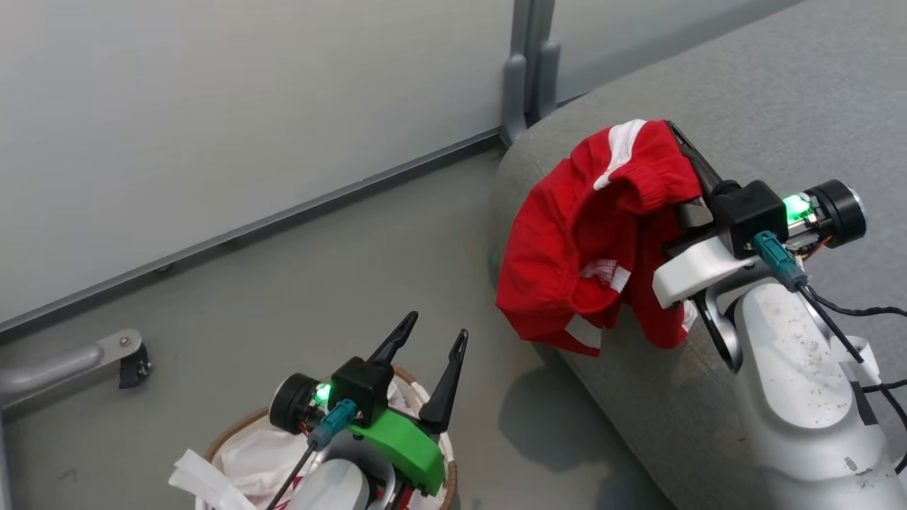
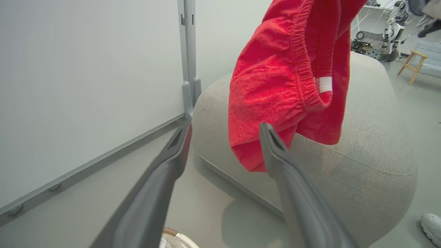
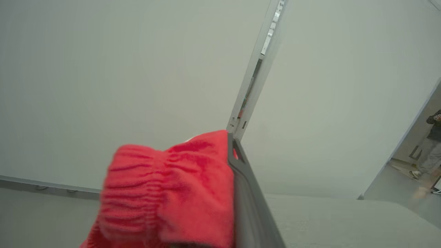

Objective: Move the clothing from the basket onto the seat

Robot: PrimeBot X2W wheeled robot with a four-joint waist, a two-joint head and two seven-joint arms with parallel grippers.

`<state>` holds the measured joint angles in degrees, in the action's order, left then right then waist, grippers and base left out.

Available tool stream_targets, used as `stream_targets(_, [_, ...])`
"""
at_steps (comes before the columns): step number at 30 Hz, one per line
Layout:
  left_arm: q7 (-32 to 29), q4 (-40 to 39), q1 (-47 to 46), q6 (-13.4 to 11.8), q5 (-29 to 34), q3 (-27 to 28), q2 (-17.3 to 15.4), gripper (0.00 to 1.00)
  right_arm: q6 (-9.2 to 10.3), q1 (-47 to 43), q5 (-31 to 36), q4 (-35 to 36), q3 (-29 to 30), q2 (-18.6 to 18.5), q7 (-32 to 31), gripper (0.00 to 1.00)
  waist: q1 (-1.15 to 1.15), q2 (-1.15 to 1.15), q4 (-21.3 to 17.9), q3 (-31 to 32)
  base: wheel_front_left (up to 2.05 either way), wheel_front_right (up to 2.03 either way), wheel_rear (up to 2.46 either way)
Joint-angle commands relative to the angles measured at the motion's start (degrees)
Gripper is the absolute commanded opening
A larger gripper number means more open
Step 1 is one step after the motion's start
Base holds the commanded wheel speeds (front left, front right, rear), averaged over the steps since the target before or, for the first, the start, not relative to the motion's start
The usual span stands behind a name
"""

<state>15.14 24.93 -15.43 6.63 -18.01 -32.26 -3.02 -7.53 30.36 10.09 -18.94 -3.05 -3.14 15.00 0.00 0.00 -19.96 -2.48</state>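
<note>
The red clothing point(image 1: 595, 234) with white stripe trim hangs from my right gripper point(image 1: 677, 134), which is shut on its elastic waistband above the near corner of the light grey seat point(image 1: 744, 106). The fabric's lower folds hang free near the seat's edge. In the right wrist view the clothing point(image 3: 172, 193) covers one finger of the right gripper point(image 3: 229, 137). My left gripper point(image 1: 437, 326) stands open and empty over the basket point(image 1: 234, 425), whose white liner shows. In the left wrist view the clothing point(image 2: 275, 79) hangs over the seat point(image 2: 361, 155) beyond the open left gripper point(image 2: 225, 129).
A white wall panel with a grey post point(image 1: 528, 71) stands behind the seat. A metal leg with a caster point(image 1: 131, 361) rests on the grey floor at the left. A shoe point(image 2: 432, 224) shows by the seat, and a person point(image 3: 430, 144) stands in a far doorway.
</note>
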Motion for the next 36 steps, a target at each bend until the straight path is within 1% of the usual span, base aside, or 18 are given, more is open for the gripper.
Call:
stream_targets(1, [0.01,-0.01,-1.04,0.3,0.41,-0.06,-0.14,1.0,0.08,0.96,0.07,0.1,0.21,-0.16,0.28,0.0,0.0,0.0,-5.28,-3.65,0.0,0.0,0.0])
stream_targets(6, [0.01,0.16,-1.9,0.57,1.34,-0.59,-0.08,1.0,0.08,0.58,-0.28,0.17,1.17,-0.1,0.29,0.0,0.0,0.0,-6.5,-4.98,0.0,0.0,0.0])
stream_targets(11, [0.01,0.02,-3.22,0.81,2.36,-1.36,-0.05,1.0,0.08,1.48,-0.48,-0.54,2.13,-0.5,0.29,0.0,0.0,0.0,-5.86,-7.43,0.0,0.0,0.0])
stream_targets(14, [0.01,-0.12,-4.44,0.83,2.98,-1.79,-0.26,1.0,0.08,4.45,0.0,-1.64,3.14,-2.5,0.28,0.0,0.0,0.0,-4.68,-9.89,0.0,0.0,0.0])
stream_targets(18, [0.01,-0.7,-6.44,0.86,3.43,-1.89,-1.07,1.0,0.08,10.87,0.47,-2.88,5.92,-5.77,0.29,0.0,0.0,0.0,-2.37,-14.16,0.0,0.0,0.0])
stream_targets(22, [0.01,-1.33,-9.42,0.88,4.42,-2.37,-2.19,1.0,0.08,19.13,0.03,-4.6,9.95,-10.32,0.28,0.0,0.0,0.0,0.98,-19.87,0.0,0.0,0.0])
stream_targets(26, [-0.01,-2.16,-11.81,0.89,5.2,-2.27,-3.75,1.0,0.08,26.68,1.23,-6.78,13.43,-15.03,0.28,0.0,0.0,0.0,3.65,-25.23,0.0,0.0,0.0])
stream_targets(29, [-0.01,-2.86,-13.79,0.88,5.99,-2.11,-4.91,1.0,0.08,31.6,1.65,-8.62,17.93,-17.87,0.28,0.0,0.0,0.0,5.15,-28.92,0.0,0.0,0.0])
stream_targets(33, [-0.02,-3.55,-15.37,0.87,6.63,-2.67,-5.35,1.0,0.08,33.76,2.88,-11.97,22.33,-19.98,0.22,0.0,0.0,0.0,6.91,-32.41,0.0,0.0,0.0])
stream_targets(36, [-0.09,-4.19,-16.43,0.51,6.81,-2.68,-5.62,1.0,0.08,33.03,3.91,-14.35,25.26,-20.6,0.22,0.0,0.0,0.0,7.61,-34.48,0.0,0.0,0.0])
